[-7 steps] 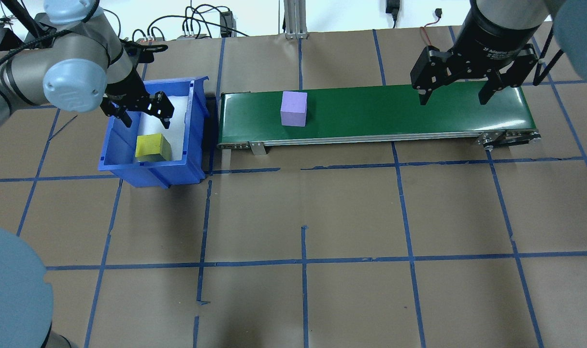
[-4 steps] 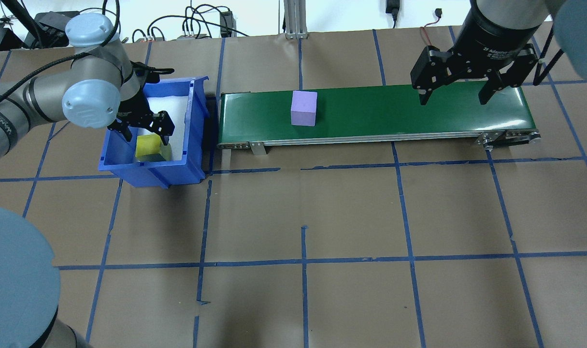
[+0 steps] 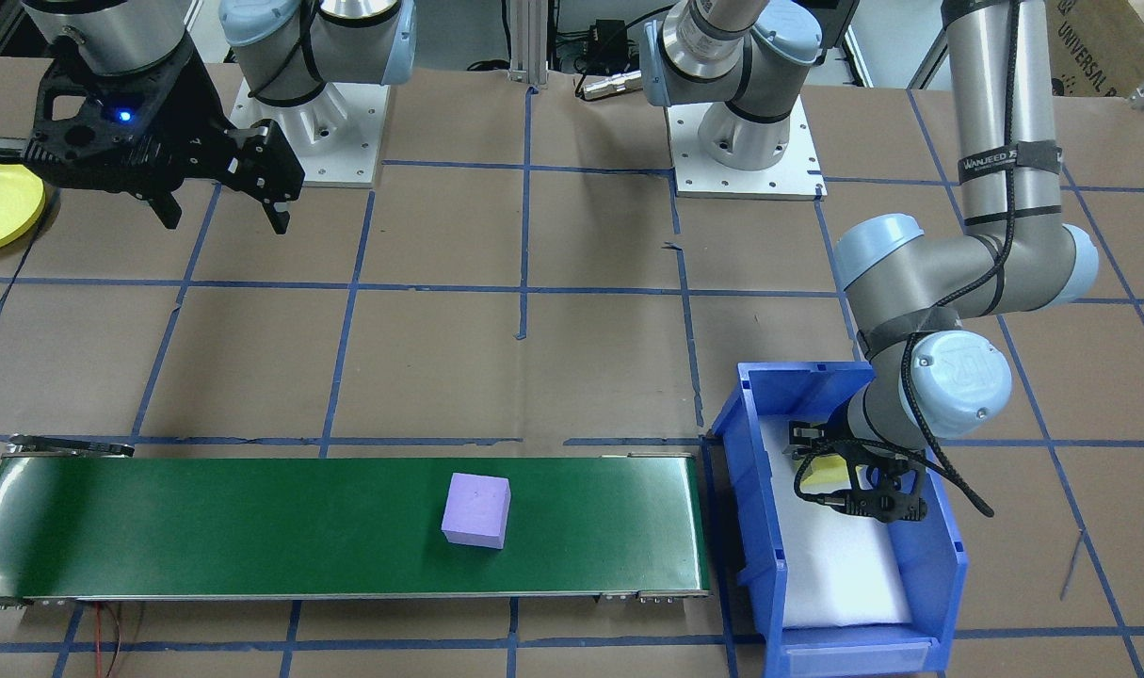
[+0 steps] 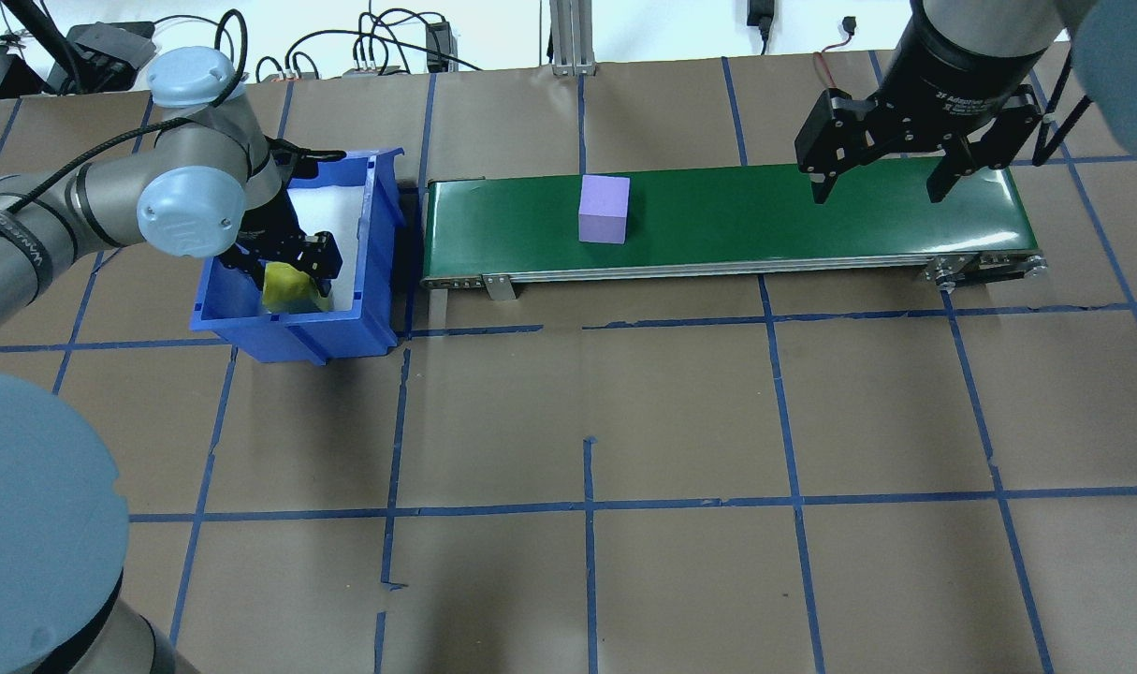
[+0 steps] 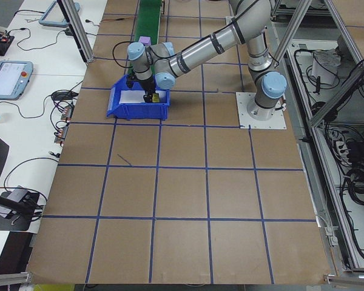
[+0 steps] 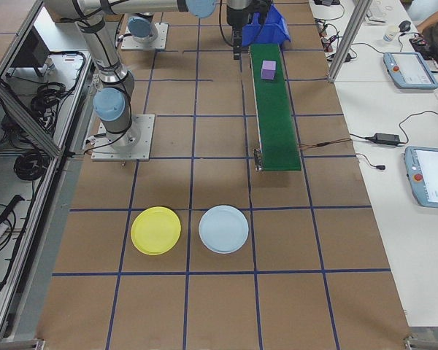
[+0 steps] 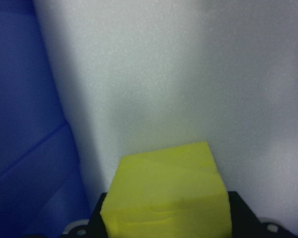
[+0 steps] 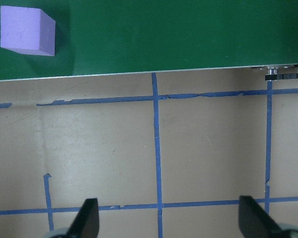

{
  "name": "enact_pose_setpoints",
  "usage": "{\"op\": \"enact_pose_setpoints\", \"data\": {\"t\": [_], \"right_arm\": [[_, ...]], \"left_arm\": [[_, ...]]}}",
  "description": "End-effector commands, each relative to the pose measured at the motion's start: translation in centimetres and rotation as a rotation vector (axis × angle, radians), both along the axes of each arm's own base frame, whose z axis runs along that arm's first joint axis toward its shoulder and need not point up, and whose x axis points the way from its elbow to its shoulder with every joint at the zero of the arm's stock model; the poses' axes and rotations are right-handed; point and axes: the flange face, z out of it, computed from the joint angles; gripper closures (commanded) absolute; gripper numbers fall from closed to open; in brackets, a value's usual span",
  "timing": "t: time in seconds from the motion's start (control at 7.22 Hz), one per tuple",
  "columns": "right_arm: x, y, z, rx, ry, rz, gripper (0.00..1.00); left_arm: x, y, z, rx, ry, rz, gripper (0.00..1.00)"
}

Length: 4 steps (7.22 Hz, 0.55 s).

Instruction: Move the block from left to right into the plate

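So the purple block [image 4: 604, 209] is a plain foam cube sitting flat on the green conveyor belt [image 4: 811, 220], nothing touching it. It's a bit toward the belt's bin end, roughly a third of the way along, and about centred between the belt's two long edges.

There's a yellow block [image 4: 284, 286] too, also foam, down inside the blue bin [image 4: 292, 332] just off that same end of the belt. It's at the bin's near end, against the wall, on the white liner.

The yellow plate [image 6: 155, 230] is round and shallow with a raised rim, empty, lying flat on the table well past the belt's far end, right beside a pale blue plate [image 6: 223, 229].
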Motion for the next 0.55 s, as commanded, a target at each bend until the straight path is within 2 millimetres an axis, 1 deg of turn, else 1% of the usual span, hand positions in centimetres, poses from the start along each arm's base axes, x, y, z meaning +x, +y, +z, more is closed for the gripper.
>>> {"op": "enact_pose_setpoints", "data": {"t": [0.0, 0.14, 0.28, 0.42], "right_arm": [[0.0, 0.0, 0.0, 0.0, 0.0, 0.0, 0.0], [-0.1, 0.0, 0.0, -0.002, 0.0, -0.001, 0.0], [-0.8, -0.8, -0.1, -0.011, -0.023, -0.022, 0.0], [-2.9, -1.4, 0.0, -0.014, -0.039, -0.061, 0.0]], "left_arm": [[-0.1, -1.3, 6.0, -0.026, -0.002, 0.004, 0.54], [-1.5, -2.7, 11.5, -0.054, -0.001, -0.012, 0.54], [-5.1, -3.8, 15.1, -0.112, 0.035, -0.011, 0.52], [-8.8, -4.2, 16.1, -0.15, 0.037, -0.028, 0.52]]}}
